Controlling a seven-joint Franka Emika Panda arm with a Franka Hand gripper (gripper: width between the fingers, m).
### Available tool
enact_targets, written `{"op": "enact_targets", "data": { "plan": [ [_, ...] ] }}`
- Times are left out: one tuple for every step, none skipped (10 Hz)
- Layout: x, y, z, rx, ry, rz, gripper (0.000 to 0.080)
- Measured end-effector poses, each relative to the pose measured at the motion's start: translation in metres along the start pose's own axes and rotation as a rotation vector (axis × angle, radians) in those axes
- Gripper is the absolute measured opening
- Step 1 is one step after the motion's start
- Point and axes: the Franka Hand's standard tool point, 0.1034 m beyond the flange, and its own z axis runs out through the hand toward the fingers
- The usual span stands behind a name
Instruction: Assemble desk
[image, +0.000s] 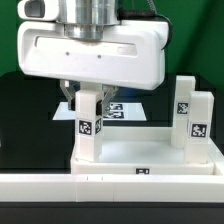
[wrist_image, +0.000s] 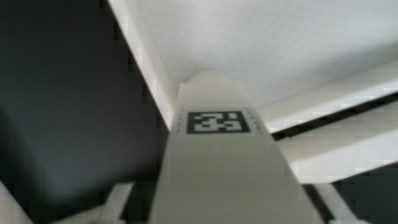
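The arm comes straight down from above, its broad white wrist housing filling the upper part of the exterior view, and the tool (image: 88, 100) is closed narrowly on the upper end of a white square-section leg (image: 88, 125) that stands upright at a corner of the desk top (image: 150, 152) toward the exterior view's left. The wrist view looks down along this leg (wrist_image: 221, 150), its black-and-white tag facing the camera, with the white desk top (wrist_image: 267, 40) beyond it. Two more tagged legs (image: 190, 115) stand upright near the desk top's corner at the exterior view's right, the marker board (image: 125, 108) lies on the dark surface (image: 15, 120) behind, and a long white border wall (image: 110, 185) crosses the foreground.
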Motion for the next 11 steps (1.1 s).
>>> {"op": "enact_targets", "data": {
  "plan": [
    [0.0003,0.0007,0.0004,0.003,0.003,0.066,0.0288],
    [0.0008,0.0016,0.0006,0.013,0.001,0.144,0.0289],
    [0.0010,0.0023,0.0008,0.018,0.000,0.240,0.0290],
    [0.0010,0.0026,0.0010,0.019,-0.001,0.318,0.0290],
    [0.0009,0.0030,0.0011,0.025,-0.004,0.410,0.0290],
    [0.0013,0.0040,0.0016,0.034,-0.006,0.536,0.0290],
    [0.0018,0.0042,0.0018,0.039,-0.004,0.621,0.0290],
    [0.0019,0.0040,0.0017,0.041,-0.005,0.691,0.0290],
    [0.0028,0.0040,0.0017,0.056,-0.010,0.798,0.0290],
    [0.0031,0.0030,0.0015,0.067,-0.016,0.884,0.0290],
    [0.0031,0.0017,0.0014,0.074,-0.020,0.970,0.0290]
  ]
}}
